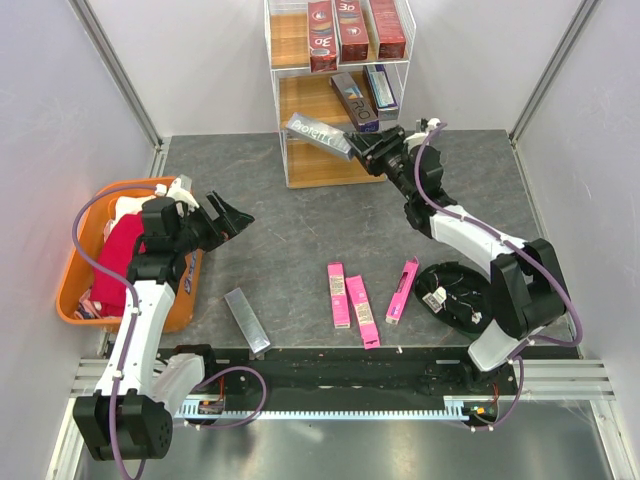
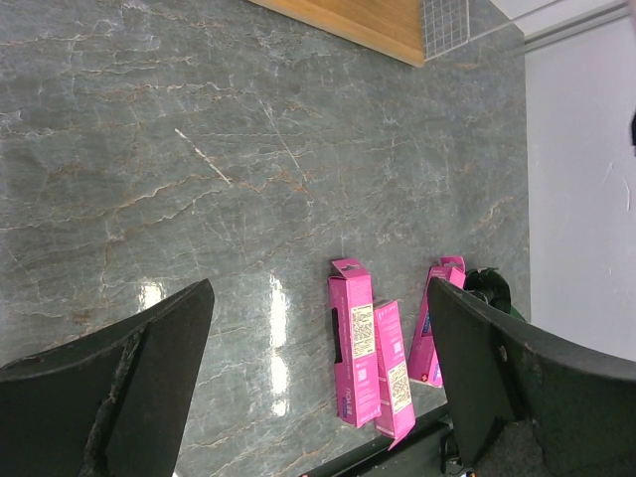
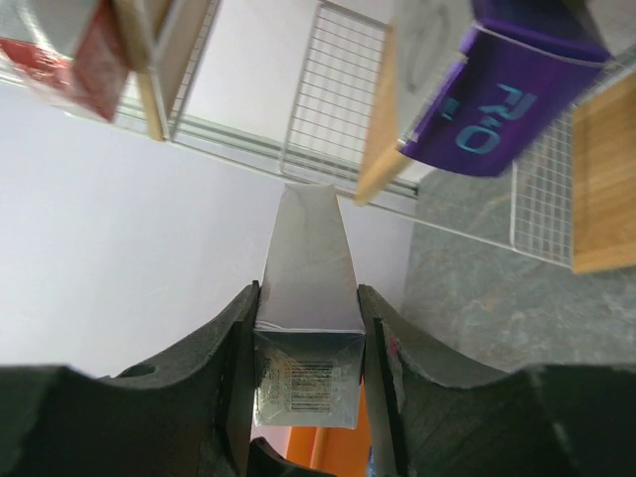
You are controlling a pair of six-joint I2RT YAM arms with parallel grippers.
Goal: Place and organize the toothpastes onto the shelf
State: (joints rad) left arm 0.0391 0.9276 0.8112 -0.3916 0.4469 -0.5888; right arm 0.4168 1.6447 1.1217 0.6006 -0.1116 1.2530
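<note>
R gripper (image 1: 357,149) grips silver box (image 1: 318,135) at shelf (image 1: 303,104) front.

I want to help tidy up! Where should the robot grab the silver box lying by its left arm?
Probably its middle, from straight above, pinching across the narrow width. The silver box lies flat and alone on the table, so both long sides are free.

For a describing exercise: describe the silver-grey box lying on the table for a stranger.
Find the dark grey stone table. Near its front edge, left of the three bright pink cardboard boxes, lies the silver-grey cardboard box, the only grey one there.
</note>
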